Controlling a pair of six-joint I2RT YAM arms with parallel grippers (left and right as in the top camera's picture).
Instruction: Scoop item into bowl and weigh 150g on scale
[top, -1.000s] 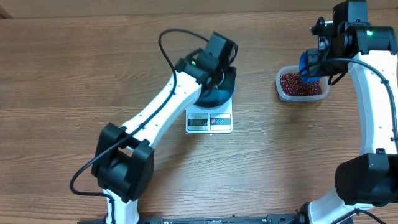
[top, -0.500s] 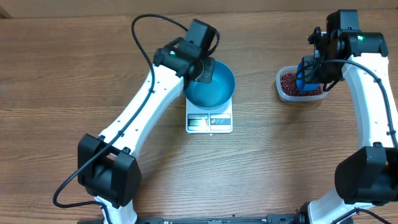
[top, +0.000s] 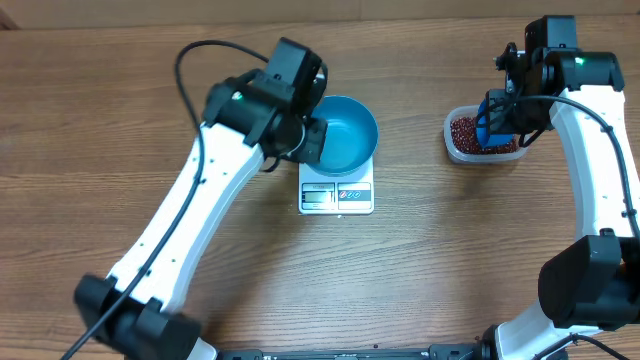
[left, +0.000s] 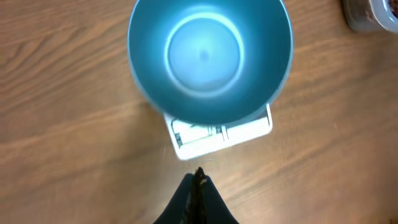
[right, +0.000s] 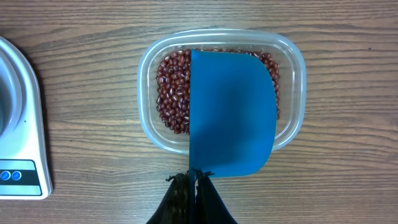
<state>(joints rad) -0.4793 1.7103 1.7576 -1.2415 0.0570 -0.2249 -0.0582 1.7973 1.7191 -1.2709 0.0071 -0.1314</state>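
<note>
The bright blue bowl (top: 345, 135) stands empty on the white scale (top: 336, 197); from the left wrist the bowl (left: 208, 59) covers most of the scale (left: 249, 127). My left gripper (top: 310, 140) hangs by the bowl's left rim, shut (left: 199, 177) with nothing in it. The dark red-brown beans (right: 173, 93) lie in a clear tub (right: 292, 62). My right gripper (right: 193, 177) is shut on the edge of a small blue scoop (right: 233, 115), held over the tub and hiding much of the beans. Overhead, the right gripper (top: 497, 118) is above the tub (top: 484, 138).
The scale's corner (right: 18, 124) shows at the left of the right wrist view, left of the tub. A black cable (top: 200, 55) loops off the left arm. Bare wooden table (top: 450, 250) surrounds the scale and tub.
The left arm has swung left and back from over the bowl, leaving the bowl uncovered on the scale. The right arm with the scoop shifted slightly over the tub, then stayed.
</note>
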